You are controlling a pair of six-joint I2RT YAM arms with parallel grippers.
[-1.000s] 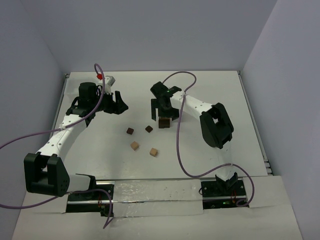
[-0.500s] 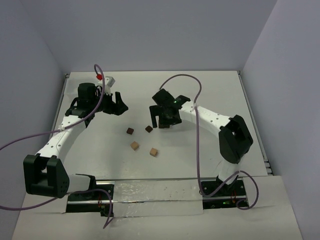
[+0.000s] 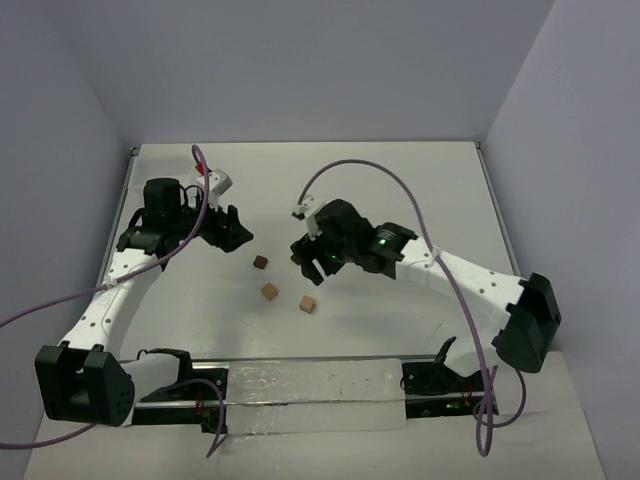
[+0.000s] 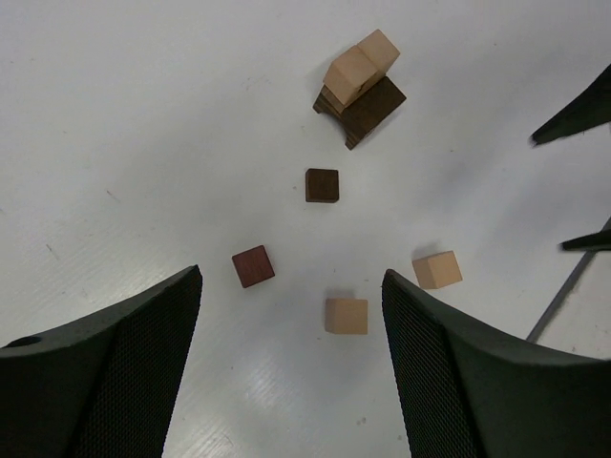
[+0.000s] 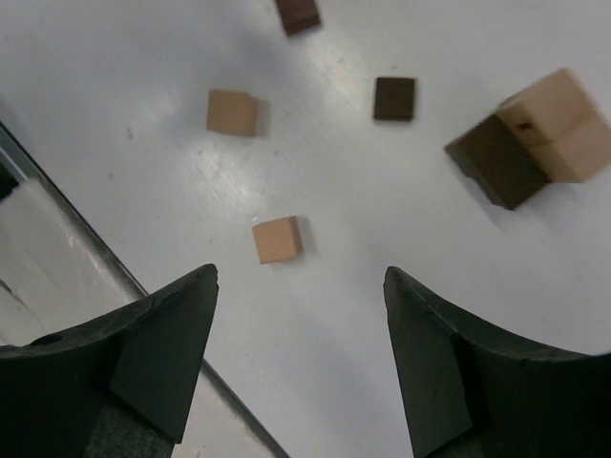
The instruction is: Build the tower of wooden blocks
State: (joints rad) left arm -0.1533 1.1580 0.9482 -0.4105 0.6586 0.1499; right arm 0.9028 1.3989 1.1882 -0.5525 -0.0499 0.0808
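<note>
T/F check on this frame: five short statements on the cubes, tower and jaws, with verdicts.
1. Four loose cubes lie on the table. True.
2. The tower has dark cubes on top. False: tan on top, dark below.
3. The right gripper holds a cube. False: its jaws are open and empty.
4. The left gripper is open and empty. True.
5. All loose cubes are tan. False: two are tan, two are dark.

Matt wood blocks (image 4: 346,316), smooth semi-gloss white table (image 4: 143,124), mesh-textured matt black fingers (image 4: 124,382) of left claw (image 4: 291,275)
</note>
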